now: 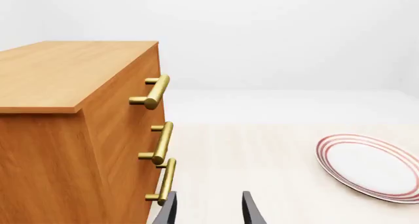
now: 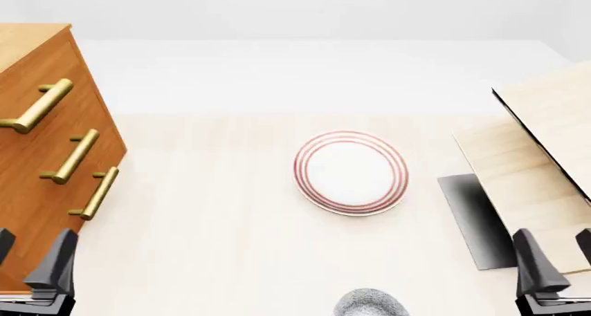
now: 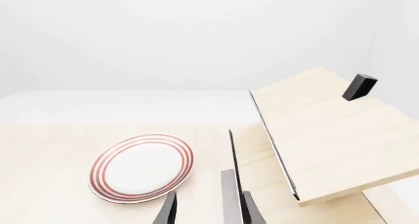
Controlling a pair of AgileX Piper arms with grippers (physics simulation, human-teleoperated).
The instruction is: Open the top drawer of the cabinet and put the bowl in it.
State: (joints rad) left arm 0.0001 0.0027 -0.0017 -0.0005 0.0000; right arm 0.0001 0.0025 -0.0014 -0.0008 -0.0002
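All three drawers are seen closed, so the step in hand is judged to be opening the top drawer (image 2: pixel 41 88) of the cabinet (image 2: pixel 32 171), which fills the left edge of the front frame. Its brass handle (image 2: pixel 39 106) is seen at upper left of the front frame, a slanted bar standing off the drawer face on two posts.

The left tool (image 2: pixel 32 264) is seen at lower left of the front frame, just in front of the cabinet base, fingers apart and holding nothing. It sits level with the lowest handle, so it should be raised to the uppermost bar only, centred between the posts, fingers set across the bar, closed firmly, then drawn straight out along the drawer's run. A skewed pull could jam the box or slip off the brass.

The right tool (image 2: pixel 554 264) is seen at lower right, fingers apart, empty, beside the pale slanted structure (image 2: pixel 544 143).

The bowl (image 2: pixel 371 303) is only partly shown at the bottom edge, centre, on the worktop (image 2: pixel 212 212), below the red-ringed plate (image 2: pixel 351 172), well apart from the cabinet.
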